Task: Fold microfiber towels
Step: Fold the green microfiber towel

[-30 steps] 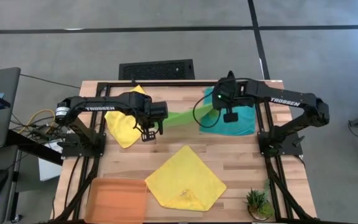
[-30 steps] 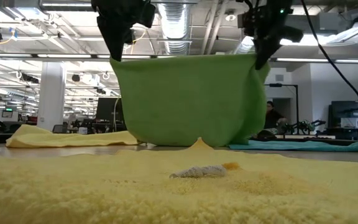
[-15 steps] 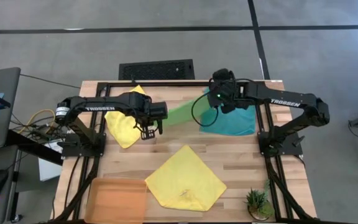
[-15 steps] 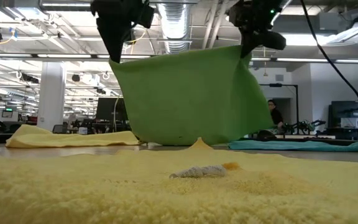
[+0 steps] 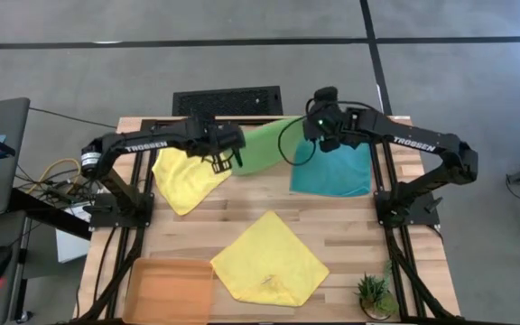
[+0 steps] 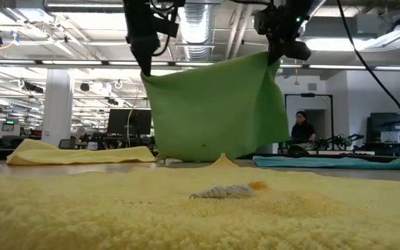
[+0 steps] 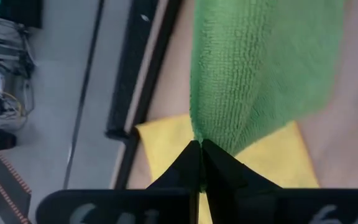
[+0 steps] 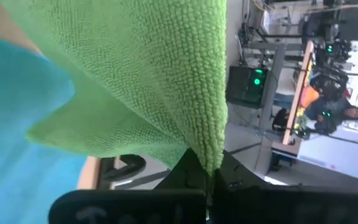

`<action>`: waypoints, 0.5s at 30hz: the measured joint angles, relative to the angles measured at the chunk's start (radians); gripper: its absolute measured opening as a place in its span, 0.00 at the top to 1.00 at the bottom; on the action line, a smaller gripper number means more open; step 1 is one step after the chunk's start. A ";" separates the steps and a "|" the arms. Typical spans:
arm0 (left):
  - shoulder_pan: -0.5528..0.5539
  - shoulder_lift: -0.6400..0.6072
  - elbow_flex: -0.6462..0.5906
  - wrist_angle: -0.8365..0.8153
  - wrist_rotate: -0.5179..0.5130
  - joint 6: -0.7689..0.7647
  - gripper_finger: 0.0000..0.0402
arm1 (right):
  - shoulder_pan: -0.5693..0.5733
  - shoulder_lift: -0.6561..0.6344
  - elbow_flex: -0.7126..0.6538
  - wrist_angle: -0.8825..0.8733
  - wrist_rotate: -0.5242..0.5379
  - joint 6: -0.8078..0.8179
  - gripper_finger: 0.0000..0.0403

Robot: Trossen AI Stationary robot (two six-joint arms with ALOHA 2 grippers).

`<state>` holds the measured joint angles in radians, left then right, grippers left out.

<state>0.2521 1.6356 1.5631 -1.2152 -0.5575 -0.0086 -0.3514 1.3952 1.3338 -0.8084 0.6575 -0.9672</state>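
Observation:
The lime green towel [image 5: 262, 146] hangs spread between my two grippers above the table's far part; it also shows in the low view [image 6: 217, 111]. My left gripper [image 5: 226, 161] is shut on its left top corner, my right gripper [image 5: 321, 126] on its right top corner. A yellow towel [image 5: 186, 181] lies flat at the far left, a teal towel [image 5: 334, 170] at the far right, a second yellow towel [image 5: 269, 260] near the front. My left gripper pinches the green towel's corner [image 7: 197, 134] between its two shut fingers, coming from above. The towel hangs below the fingers. My right gripper pinches the opposite top corner [image 8: 213, 158] between its two shut fingers, from above. The towel hangs below, its top edge fairly taut between the grippers.
A flat orange tray [image 5: 168, 289] lies at the near left corner. A small potted plant [image 5: 374, 294] stands at the near right corner. A person [image 6: 301, 130] is in the room beyond the table.
Both grippers have moved toward the table's far edge with the green towel. My left gripper has barely moved sideways. The towel has swung along, its top edge now slanting, higher on the right.

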 joint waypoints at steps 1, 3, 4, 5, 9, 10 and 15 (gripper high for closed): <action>0.019 0.000 0.000 0.031 -0.009 0.018 1.00 | -0.013 0.000 0.000 0.014 -0.001 -0.006 0.98; 0.052 0.000 0.012 0.063 -0.018 0.042 1.00 | -0.035 0.000 0.000 0.042 -0.001 -0.008 0.98; 0.064 0.000 0.025 0.064 -0.020 0.055 1.00 | -0.043 0.000 0.000 0.048 -0.001 -0.009 0.98; 0.072 0.000 0.041 0.065 -0.026 0.068 1.00 | -0.049 0.000 0.000 0.051 -0.001 -0.009 0.98; 0.079 -0.005 0.098 0.063 -0.042 0.080 1.00 | -0.056 0.000 0.000 0.042 -0.002 0.011 0.98; 0.076 -0.009 0.109 0.061 -0.038 0.080 1.00 | -0.054 0.000 0.000 0.025 -0.003 0.023 0.98; 0.041 -0.019 0.120 0.019 0.037 0.080 1.00 | -0.018 0.000 0.000 -0.093 -0.023 0.130 0.98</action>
<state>0.2929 1.6161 1.6829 -1.1966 -0.5201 0.0713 -0.3689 1.3949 1.3338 -0.9018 0.6343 -0.8369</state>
